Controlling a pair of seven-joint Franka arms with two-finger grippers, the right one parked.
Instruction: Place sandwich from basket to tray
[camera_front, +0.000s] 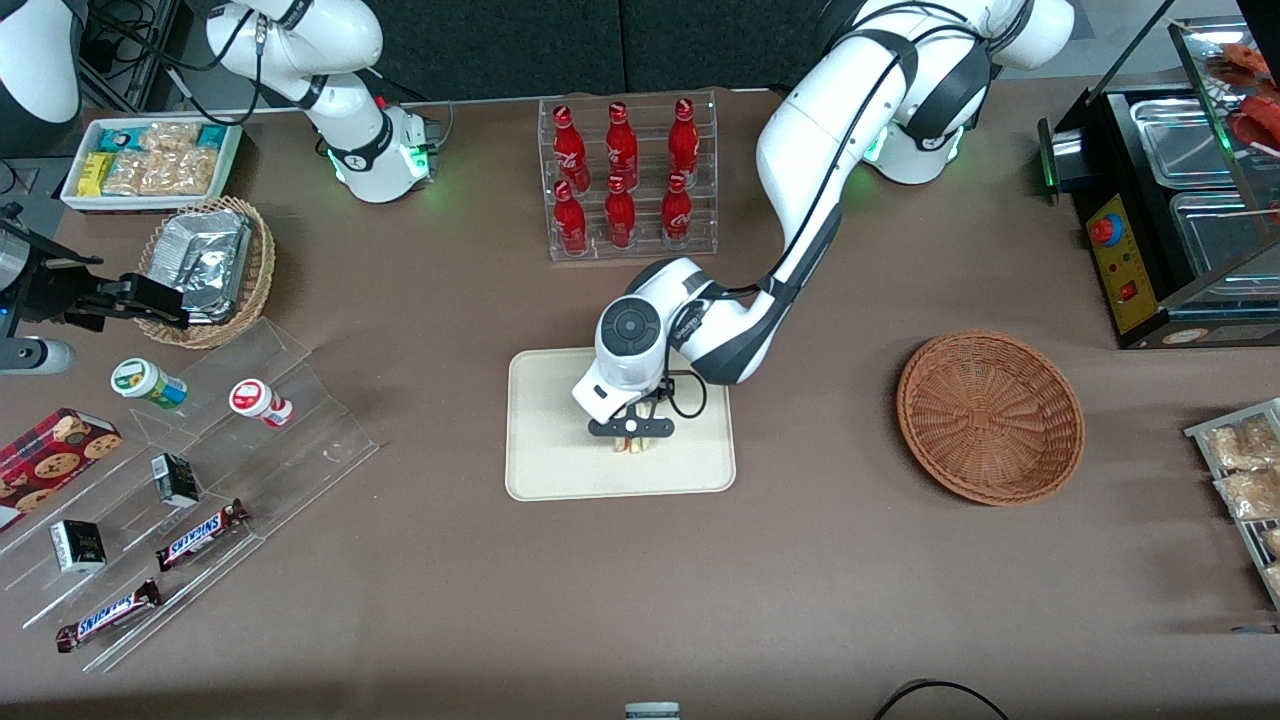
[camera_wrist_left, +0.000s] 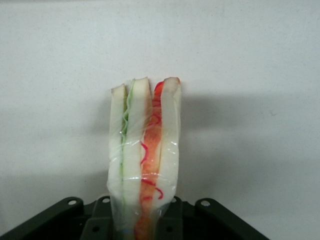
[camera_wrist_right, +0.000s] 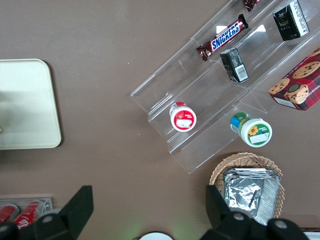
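Sandwich (camera_wrist_left: 145, 160) stands on edge on the tray (camera_front: 560, 470), clamped between the tool (camera_front: 631, 437) fingers. Basket (camera_front: 990, 416) lies toward the working arm's end of the surface (camera_front: 800, 580).

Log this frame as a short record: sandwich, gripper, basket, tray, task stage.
sandwich: wrapped wedge, upright between the gripper's fingers, over the tray
gripper: shut on the sandwich, low over the tray's middle
basket: holds nothing, toward the working arm's end
tray: cream, nothing else on it
task stage: sandwich at tray, not yet released
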